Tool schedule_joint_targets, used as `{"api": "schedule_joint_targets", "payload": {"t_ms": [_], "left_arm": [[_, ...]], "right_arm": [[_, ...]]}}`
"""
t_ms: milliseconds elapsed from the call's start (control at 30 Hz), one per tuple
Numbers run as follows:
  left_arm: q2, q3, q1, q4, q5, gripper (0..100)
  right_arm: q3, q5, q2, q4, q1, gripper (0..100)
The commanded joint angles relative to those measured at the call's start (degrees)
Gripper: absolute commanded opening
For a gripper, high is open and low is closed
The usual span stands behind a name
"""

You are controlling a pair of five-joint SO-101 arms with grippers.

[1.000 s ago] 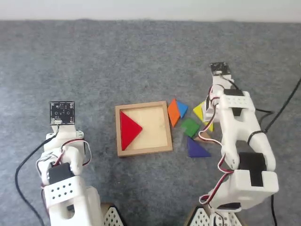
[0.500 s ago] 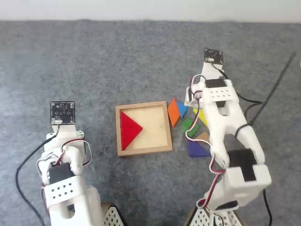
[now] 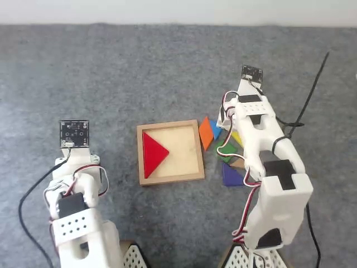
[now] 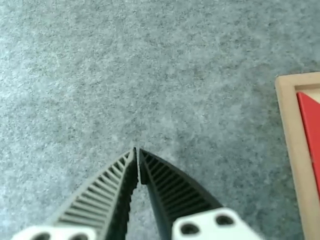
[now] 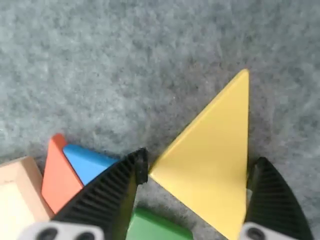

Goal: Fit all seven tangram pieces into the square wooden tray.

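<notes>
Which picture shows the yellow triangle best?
The right wrist view: the yellow triangle lies big and clear inside the open right gripper. In the high view the arm hides most of it. The left wrist view faces carpet.

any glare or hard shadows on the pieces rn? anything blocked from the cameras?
High view: soft, even light, no glare on the tray or the red triangle; the right arm covers part of the loose pieces. Right wrist view: yellow triangle evenly lit, no glare, between the dark fingers. Left wrist view: no hard shadow under the shut fingers on the carpet.
</notes>
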Motion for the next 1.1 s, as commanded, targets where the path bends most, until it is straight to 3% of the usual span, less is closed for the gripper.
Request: {"api": "schedule_joint_targets", "payload": {"t_ms": [0,133,300,733,1067], "left_arm": [[0.2,-2.8,0.1,0.4,-0.5,1],[0.2,-2.8,0.0,0.4,-0.5,1],[0.2,-2.8,0.0,0.4,-0.5,1],[0.2,-2.8,-0.1,0.4,-0.5,1],[0.2,-2.8,-0.1,0.4,-0.5,1]], "right_arm": [[-2.1,-0.5,-0.1,-0.5,0.3,31.8],[-2.4,-0.2,0.8,2.0,0.5,31.8],[-3.6,6.7,1.4,4.6,0.6,31.8],[-3.7,7.0,1.4,4.9,0.7,31.8],[-3.7,13.0,1.4,5.7,3.0,31.8]]}}
